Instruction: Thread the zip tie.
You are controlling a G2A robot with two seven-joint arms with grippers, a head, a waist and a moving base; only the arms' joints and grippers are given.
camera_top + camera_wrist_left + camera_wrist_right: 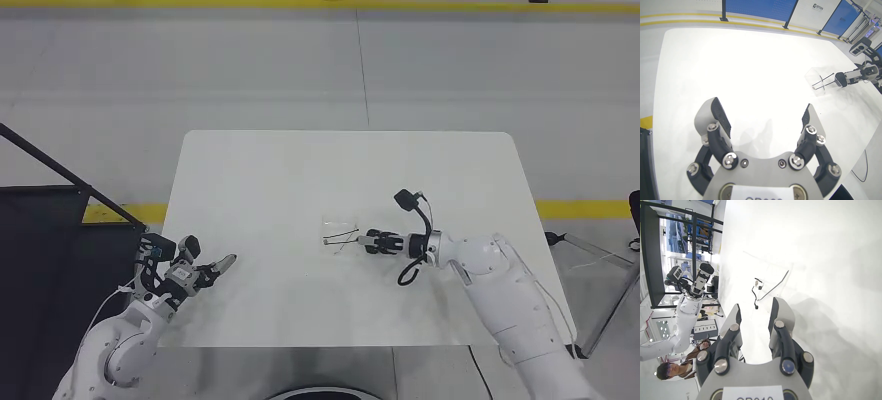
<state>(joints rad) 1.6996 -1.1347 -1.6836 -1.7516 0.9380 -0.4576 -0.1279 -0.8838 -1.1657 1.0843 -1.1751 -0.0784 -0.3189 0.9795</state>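
A small clear box (338,230) stands mid-table with thin black zip ties (343,238) in and across it. My right gripper (368,241) sits low, just beside the box, open. In the right wrist view its fingertips (775,301) stand apart, and a curved black zip tie (754,292) ends just ahead of the gap. A straighter zip tie (774,286) lies slanted beyond. My left gripper (764,113) hovers open and holding nothing over the table's front left corner, far from the box (820,81).
The white table (300,180) is bare around the box. A black frame (40,250) stands off the table's left side near my left arm. A thin black cable (865,166) hangs past the table's edge.
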